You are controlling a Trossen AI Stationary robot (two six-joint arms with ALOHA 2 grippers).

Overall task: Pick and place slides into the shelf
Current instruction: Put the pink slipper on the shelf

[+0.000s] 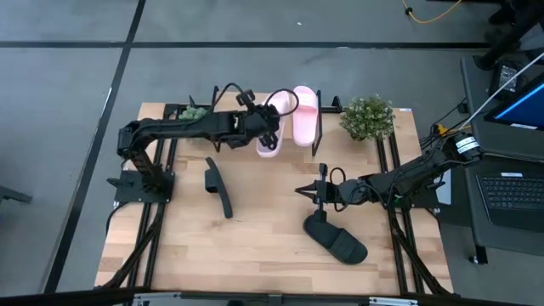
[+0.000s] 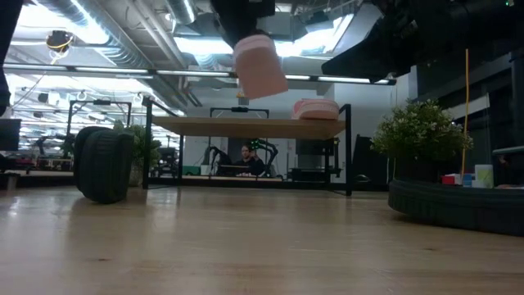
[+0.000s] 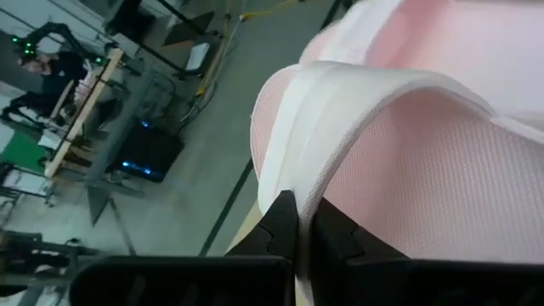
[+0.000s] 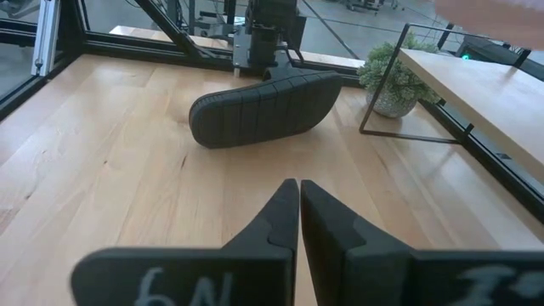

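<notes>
Hanging over the shelf (image 2: 246, 126), a pink slide (image 1: 269, 136) dangles from the left gripper (image 3: 297, 225), fingers pinching its strap edge. It looks light and rubbery, so the strap seems the best hold. Another pink slide (image 1: 304, 115) lies on the shelf to its right. Both black slides (image 1: 219, 188) (image 1: 337, 240) wait on the table (image 1: 255, 251). Nearby, the right gripper (image 4: 297, 208) hovers pressed together, empty.

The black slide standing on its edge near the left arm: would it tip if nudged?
Probably. The black slide stands on its narrow side edge, so a light push should topple it. Its ribbed sole looks grippy, so it would likely flop rather than skid across the table.
</notes>
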